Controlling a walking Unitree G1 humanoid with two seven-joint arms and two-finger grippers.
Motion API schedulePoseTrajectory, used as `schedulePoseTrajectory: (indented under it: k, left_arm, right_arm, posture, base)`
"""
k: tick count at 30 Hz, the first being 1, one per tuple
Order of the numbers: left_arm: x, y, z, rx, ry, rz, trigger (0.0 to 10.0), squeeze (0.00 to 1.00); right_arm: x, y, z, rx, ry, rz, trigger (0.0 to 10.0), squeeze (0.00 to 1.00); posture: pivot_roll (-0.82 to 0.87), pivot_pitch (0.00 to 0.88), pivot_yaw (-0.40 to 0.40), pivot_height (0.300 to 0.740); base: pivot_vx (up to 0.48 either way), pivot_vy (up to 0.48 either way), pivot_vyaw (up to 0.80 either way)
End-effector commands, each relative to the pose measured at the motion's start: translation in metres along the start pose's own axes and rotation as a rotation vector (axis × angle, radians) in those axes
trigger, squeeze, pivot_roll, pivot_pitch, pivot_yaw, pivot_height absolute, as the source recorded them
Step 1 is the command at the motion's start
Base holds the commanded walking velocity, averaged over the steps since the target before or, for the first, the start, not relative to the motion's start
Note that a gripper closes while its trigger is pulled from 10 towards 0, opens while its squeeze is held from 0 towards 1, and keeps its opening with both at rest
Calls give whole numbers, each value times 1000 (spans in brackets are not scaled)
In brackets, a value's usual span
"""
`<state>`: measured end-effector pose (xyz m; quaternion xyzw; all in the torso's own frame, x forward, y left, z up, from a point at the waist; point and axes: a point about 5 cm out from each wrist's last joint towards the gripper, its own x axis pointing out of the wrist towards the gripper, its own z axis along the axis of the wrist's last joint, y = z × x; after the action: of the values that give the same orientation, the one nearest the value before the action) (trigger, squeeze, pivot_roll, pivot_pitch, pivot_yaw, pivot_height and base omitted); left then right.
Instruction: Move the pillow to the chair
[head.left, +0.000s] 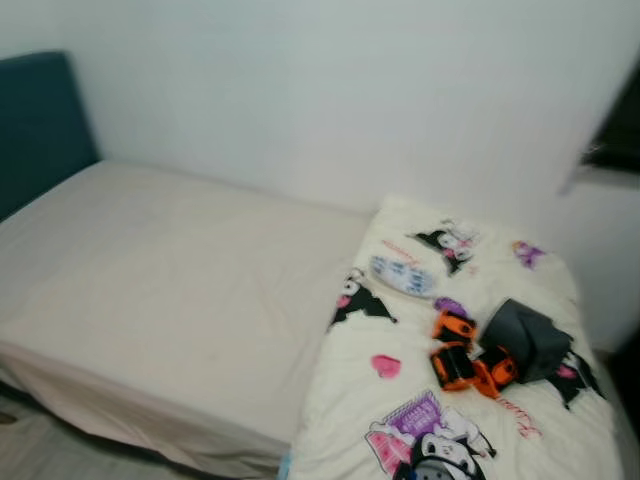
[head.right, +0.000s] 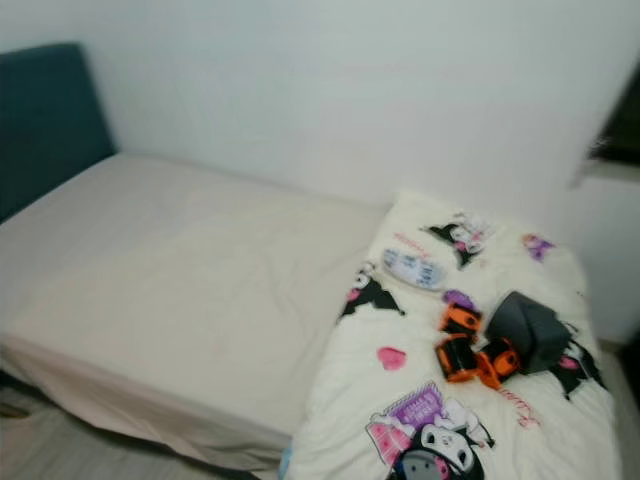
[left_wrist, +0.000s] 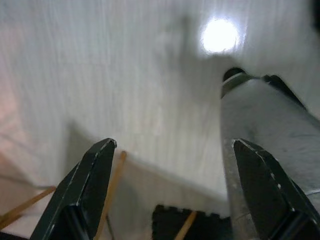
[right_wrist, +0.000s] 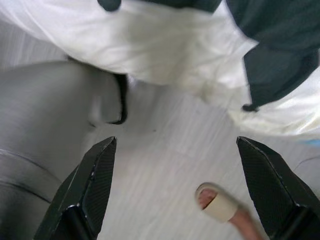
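Bed (head.left: 160, 290) with beige sheet, dark teal headboard (head.left: 40, 125) at the robot's left, white wall behind. Cartoon-print quilt (head.left: 400, 400) heaped over the bed's right end; whether a pillow lies among it cannot be told. On the quilt: dark grey bag (head.left: 530, 335), orange-and-black gadgets (head.left: 462, 360) touching it, white oval item with blue markings nearby. Left gripper (left_wrist: 172, 170) hanging over pale floor, fingers spread, holding nothing. Right gripper (right_wrist: 177, 172) likewise spread, empty, below the quilt's hanging edge; a person's sandalled toes (right_wrist: 212, 202) between its fingers.
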<state>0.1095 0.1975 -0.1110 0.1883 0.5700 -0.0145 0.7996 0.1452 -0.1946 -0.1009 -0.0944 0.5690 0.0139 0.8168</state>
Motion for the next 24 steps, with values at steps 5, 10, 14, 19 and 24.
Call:
schedulePoseTrajectory:
  k: [5,10,14,19,24]
  left_arm:
    - [0,-5,0,13,8,-4,10000,0]
    - [-1,-5,-2,10,15,-1,10000,0]
    - [-1,-4,-5,9,21,1,10000,0]
    - [-1,-2,-7,8,26,4,10000,0]
    - [-1,-2,-7,8,26,6,10000,0]
  right_arm:
    - [0,-5,3,-6,-13,-19,10000,0]
    - [0,-4,3,-3,-14,-19,10000,0]
    - [0,-4,3,-4,-13,-19,10000,0]
    - [0,-4,3,-3,-11,-17,10000,0]
    - [0,-4,3,-2,-12,-17,10000,0]
  posture:
    - [-138,0,-20,740]
    - [-137,0,-21,740]
    - [-135,0,-21,740]
    - [-135,0,-20,740]
    - [-135,0,-19,740]
  base:
    - [0,0,-735]
    - [0,0,-738]
    - [0,0,-738]
    - [0,0,-735]
    - [0,0,-738]
